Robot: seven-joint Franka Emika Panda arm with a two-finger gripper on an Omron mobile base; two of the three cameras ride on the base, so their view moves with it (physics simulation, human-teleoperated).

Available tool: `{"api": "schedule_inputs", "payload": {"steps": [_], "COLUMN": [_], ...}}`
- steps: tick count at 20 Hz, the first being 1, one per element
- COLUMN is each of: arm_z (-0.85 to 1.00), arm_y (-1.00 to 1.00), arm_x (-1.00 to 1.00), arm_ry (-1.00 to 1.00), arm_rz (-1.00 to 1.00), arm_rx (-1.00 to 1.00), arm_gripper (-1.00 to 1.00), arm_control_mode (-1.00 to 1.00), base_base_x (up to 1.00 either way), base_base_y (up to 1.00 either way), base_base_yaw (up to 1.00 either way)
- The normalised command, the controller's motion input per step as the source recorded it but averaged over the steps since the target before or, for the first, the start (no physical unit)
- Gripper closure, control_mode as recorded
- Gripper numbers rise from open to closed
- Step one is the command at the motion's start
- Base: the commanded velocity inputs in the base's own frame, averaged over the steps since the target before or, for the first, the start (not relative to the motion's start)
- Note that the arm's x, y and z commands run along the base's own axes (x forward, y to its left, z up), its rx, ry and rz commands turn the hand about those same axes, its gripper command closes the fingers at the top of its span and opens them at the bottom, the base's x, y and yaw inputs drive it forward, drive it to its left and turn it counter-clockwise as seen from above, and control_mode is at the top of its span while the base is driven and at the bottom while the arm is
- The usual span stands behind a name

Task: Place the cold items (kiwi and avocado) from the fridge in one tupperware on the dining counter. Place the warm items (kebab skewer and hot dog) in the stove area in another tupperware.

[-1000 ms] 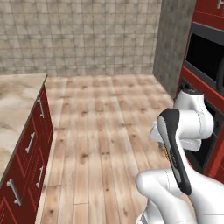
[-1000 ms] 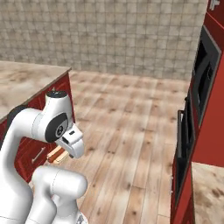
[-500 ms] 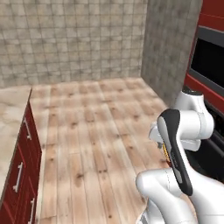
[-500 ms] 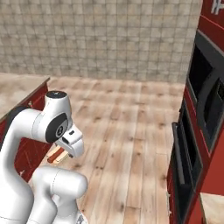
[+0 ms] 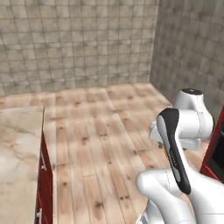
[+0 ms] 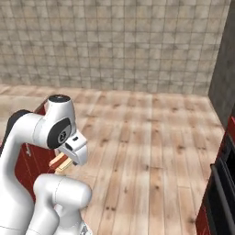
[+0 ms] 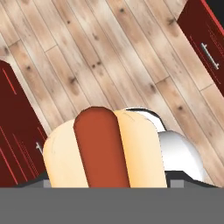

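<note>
The hand [image 7: 105, 186] grips the hot dog [image 7: 104, 148] above the wooden floor [image 5: 109, 131], mid-carry toward a tupperware; next it must reach the table [image 5: 17, 148] and lower it in.

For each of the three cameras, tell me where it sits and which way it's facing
Left base view: behind the arm's left, facing the wood floor and tiled wall; arm at lower right.
Right base view: behind its right, same floor and wall; arm at lower left, hot dog peeking under the hand.
Hand view: on the hand, looking down at the floor past the held hot dog.
</note>
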Motion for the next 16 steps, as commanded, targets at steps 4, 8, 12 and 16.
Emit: {"api": "schedule_inputs", "payload": {"steps": [4,8,12,16], "arm_z": [0.0,0.0,0.0,0.0], "arm_y": [0.0,0.0,0.0,0.0], "arm_x": [0.0,0.0,0.0,0.0], "arm_ry": [0.0,0.0,0.0,0.0], "arm_rz": [0.0,0.0,0.0,0.0], "arm_rx": [0.0,0.0,0.0,0.0], "arm_gripper": [1.0,1.0,1.0,1.0], "arm_control_mode": [1.0,1.0,1.0,1.0], "base_base_x": [1.0,1.0,1.0,1.0], "base_base_y": [0.04,-0.01,0.0,0.0], "base_base_yaw": [0.13,0.14,0.17,0.2]}}
